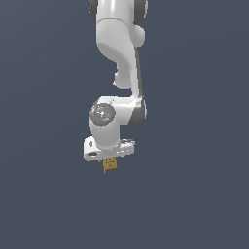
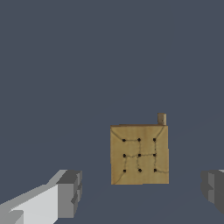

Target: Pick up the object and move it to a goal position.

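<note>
Wrist view: two grey fingertips are standing wide apart, gripping nothing; gripper is sitting open; one tan block, nine dark dots on its face and one small peg at a corner, is lying between and beyond the fingers, touching neither; exterior view: block is showing just below the white hand; one arm is reaching down.

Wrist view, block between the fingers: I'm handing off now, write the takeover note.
End effector: open, fingers on either side of the block, not touching it.
Block: tan, dotted face, just below the end effector in the exterior view; a small tan nub shows at one corner.
Done: lined up over the block.
Left: lower if needed, close, lift, carry to the goal. No goal marker is visible in either view.
</note>
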### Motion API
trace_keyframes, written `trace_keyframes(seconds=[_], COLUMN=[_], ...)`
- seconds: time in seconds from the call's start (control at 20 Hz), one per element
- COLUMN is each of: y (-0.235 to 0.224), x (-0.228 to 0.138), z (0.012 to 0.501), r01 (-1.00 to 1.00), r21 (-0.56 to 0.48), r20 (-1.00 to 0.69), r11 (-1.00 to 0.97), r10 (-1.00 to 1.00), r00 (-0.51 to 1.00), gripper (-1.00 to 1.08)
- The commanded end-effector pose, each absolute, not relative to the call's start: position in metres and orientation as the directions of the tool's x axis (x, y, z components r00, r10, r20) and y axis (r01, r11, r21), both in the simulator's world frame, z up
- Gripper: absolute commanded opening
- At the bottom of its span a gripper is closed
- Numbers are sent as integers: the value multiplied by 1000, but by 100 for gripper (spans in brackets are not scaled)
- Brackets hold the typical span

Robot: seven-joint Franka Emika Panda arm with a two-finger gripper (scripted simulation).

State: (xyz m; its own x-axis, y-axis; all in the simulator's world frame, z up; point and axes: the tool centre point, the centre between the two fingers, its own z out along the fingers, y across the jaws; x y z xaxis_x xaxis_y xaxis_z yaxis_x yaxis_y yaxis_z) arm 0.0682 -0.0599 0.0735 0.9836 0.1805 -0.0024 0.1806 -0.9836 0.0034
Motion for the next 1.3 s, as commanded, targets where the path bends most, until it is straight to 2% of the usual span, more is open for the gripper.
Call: trace_keyframes(seconds=[0.0, 0.5, 0.95, 1.25], y=[-65, -70, -70, -70], x=[73, 75, 75, 76], z=[67, 58, 17, 11], r01=[193, 200, 202, 202], r21=[2, 0, 0, 0], r20=[-1, -1, 0, 0], r11=[-981, -980, -979, -979], r10=[193, 200, 202, 202], r00=[981, 980, 979, 979], gripper=[100, 100, 100, 100])
